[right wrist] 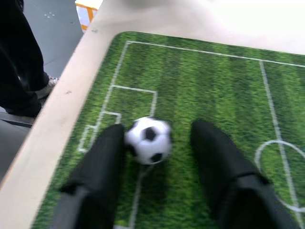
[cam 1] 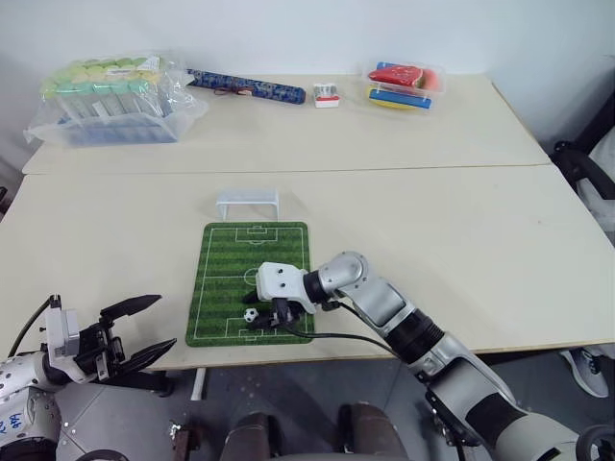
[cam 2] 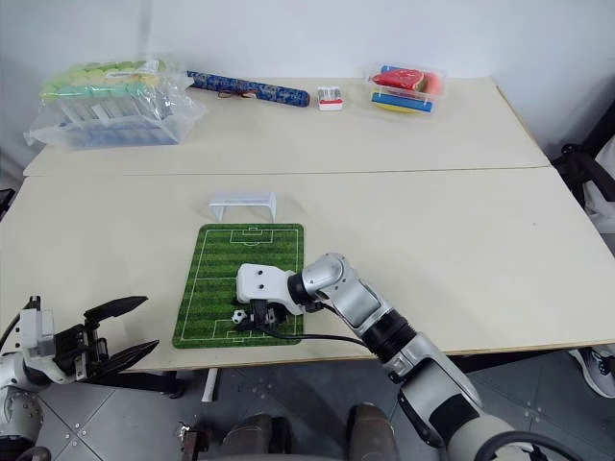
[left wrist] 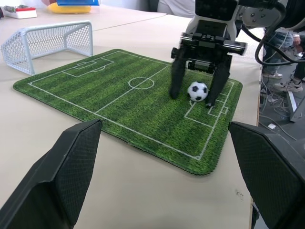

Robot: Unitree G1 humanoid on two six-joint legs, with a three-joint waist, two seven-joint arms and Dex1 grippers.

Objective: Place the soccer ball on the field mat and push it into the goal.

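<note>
The soccer ball [right wrist: 148, 140] rests on the field mat [cam 1: 252, 252], near the mat's front end in the penalty box. My right gripper [cam 1: 267, 317] is open, pointing down at the mat with its two black fingers [left wrist: 177, 76] astride the ball. One finger touches the ball and a gap shows on the other side. The white goal [cam 1: 247, 203] stands on the table just past the mat's far end. My left gripper [cam 1: 165, 322] is held open low over the table top at its front edge, left of the mat, holding nothing.
On the far table lie a plastic bag of tubes [cam 1: 110, 96], a long dark blue patterned item [cam 1: 245, 88], a small white-and-red box [cam 1: 327, 96] and a clear container of colourful items [cam 1: 404, 84]. The mat's front end lies close to the table edge.
</note>
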